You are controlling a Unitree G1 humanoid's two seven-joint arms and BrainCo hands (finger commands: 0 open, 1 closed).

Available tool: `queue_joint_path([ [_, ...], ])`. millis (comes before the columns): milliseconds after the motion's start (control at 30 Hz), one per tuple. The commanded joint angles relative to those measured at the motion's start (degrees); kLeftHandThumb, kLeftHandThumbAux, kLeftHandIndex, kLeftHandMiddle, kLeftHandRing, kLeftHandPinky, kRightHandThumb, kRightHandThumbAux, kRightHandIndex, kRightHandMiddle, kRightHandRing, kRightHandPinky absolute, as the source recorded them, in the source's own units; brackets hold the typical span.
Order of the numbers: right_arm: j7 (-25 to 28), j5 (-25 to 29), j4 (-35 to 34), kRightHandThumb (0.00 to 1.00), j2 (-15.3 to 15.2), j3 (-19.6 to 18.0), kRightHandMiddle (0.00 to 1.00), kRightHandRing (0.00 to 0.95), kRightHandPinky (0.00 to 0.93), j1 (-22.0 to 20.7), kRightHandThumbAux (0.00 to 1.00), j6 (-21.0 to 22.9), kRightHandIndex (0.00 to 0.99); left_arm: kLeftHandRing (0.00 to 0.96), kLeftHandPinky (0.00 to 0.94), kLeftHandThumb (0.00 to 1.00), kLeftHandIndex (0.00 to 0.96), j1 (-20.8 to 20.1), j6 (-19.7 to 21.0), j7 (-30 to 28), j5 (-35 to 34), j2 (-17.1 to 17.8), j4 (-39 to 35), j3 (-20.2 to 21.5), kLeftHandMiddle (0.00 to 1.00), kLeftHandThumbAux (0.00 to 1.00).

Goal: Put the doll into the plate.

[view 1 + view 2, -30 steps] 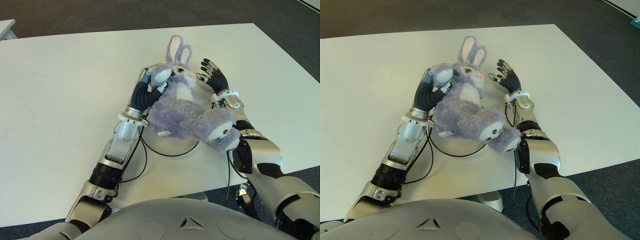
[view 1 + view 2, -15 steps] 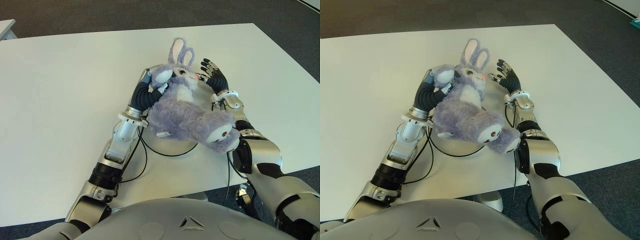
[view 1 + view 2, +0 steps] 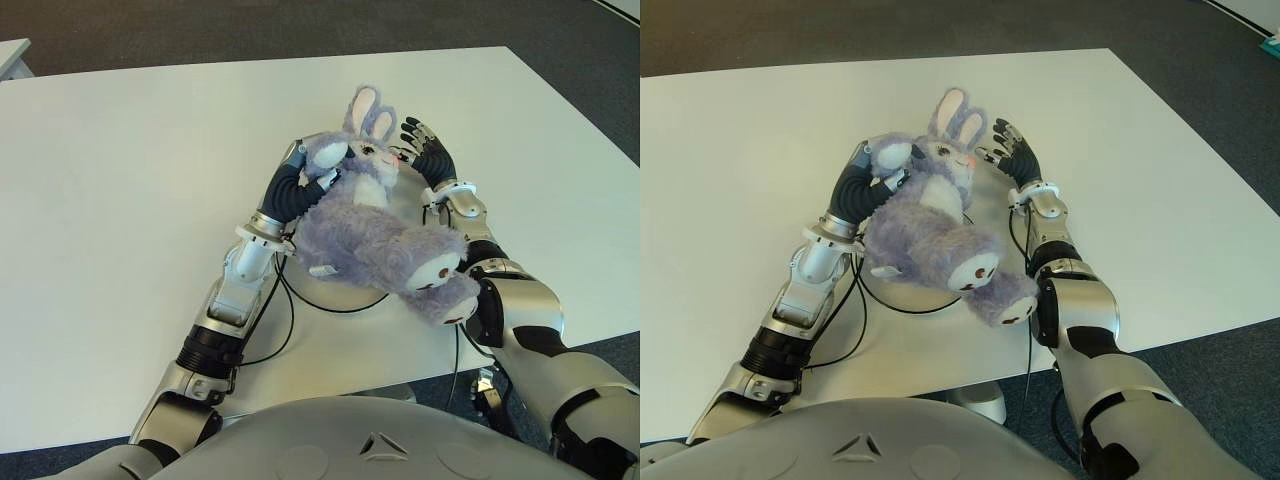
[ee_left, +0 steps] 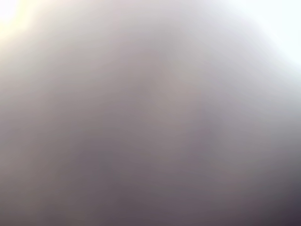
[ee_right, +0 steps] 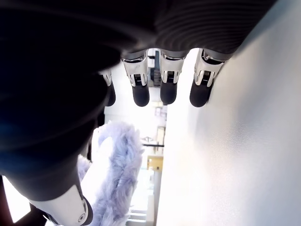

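Left hand [image 3: 310, 170]: under the rabbit's near shoulder, mostly buried in fur; its wrist view is blocked out, but the fingers are closed on the toy.

Right hand [image 3: 425, 148]: just beside the rabbit's head on the right, fingers [image 5: 140, 92] spread and straight, holding nothing.

Doll [image 3: 375, 235]: lilac plush rabbit, lying on its back between the two forearms, ears pointing away from the robot, feet toward it and overlapping the right arm.

Plate [image 3: 902, 295]: only a thin dark round edge shows beneath the rabbit's body; the rest is hidden, so how well the toy sits inside cannot be confirmed.

Table [image 3: 120, 170]: white, bare around the work.

Handling note: the toy appears to be at the setting-down stage. Lower gently, centre the body over the rim, and slide the left hand out sideways without dragging fur. Soft and floppy; the legs are likely to hang over the edge unless tucked in.
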Motion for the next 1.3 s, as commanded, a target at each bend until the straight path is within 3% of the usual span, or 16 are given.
queue_joint_path([
  [33,0.4,-0.8,4.2,0.21,1.9,0.4,0.04,0.037,0.052,7.2,0.77,4.0,0.019,0.791,0.811,0.712,0.434,1.6,0.6,-0.8,-0.7,0.0,1.0,0.6,0.761,0.701],
  [867,0.0,-0.9,4.2,0.239,1.9,0.5,0.05,0.046,0.069,7.4,0.758,4.0,0.018,0.771,0.789,0.714,0.434,1.5,-0.5,-1.7,-1.6,-0.4,1.7,1.2,0.737,0.7],
  [1300,0.0,-0.8,4.2,0.237,1.8,0.4,0.048,0.045,0.064,7.4,0.765,4.1,0.024,0.71,0.7,0.712,0.431,0.8,-4.1,-0.6,-1.5,-1.2,4.0,1.6,0.682,0.701],
])
